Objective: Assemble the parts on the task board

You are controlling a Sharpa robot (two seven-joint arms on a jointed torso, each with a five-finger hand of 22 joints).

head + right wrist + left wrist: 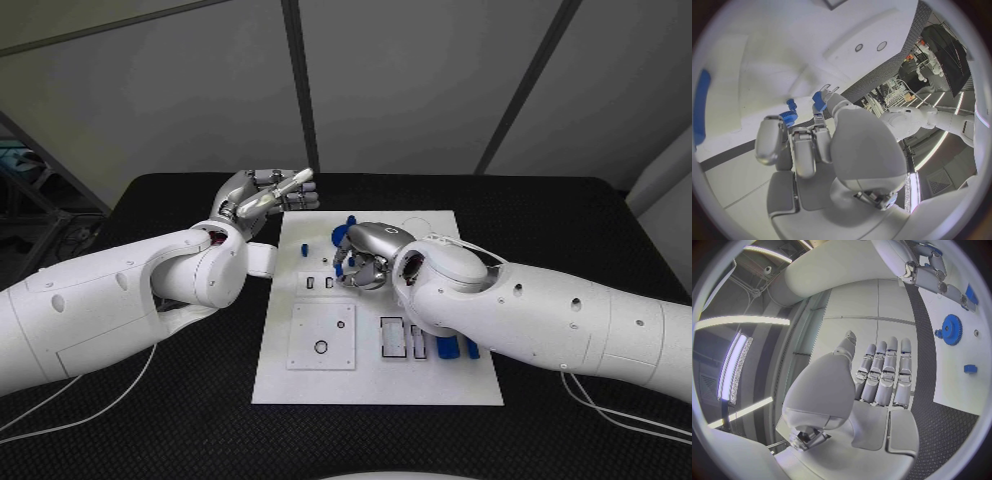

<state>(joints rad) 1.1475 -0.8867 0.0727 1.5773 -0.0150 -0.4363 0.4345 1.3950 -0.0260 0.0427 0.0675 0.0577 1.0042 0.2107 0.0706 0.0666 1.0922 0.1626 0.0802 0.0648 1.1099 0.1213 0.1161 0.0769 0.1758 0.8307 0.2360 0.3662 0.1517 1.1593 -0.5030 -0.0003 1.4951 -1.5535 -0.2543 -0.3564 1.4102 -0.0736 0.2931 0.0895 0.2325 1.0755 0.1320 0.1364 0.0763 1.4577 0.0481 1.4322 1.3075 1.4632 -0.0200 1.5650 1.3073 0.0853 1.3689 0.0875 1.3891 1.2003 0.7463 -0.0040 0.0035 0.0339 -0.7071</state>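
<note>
Early days: the right robot hand (364, 262) pinches a small blue part (789, 118) over the task board (378, 385); the left robot hand (264, 198) hangs open, several blue parts (450, 348) unplaced.

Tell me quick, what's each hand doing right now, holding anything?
Left hand: open, fingers straight, holding nothing.
Right hand: over the task board, holding a small blue part at its fingertips.

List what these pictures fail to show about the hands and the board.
- Right hand, head view: its own wrist hides whether the fingers hold a part.
- Right wrist view: small blue part at the fingers; grip unclear.
- Task board, head view: right arm covers the middle.
</note>
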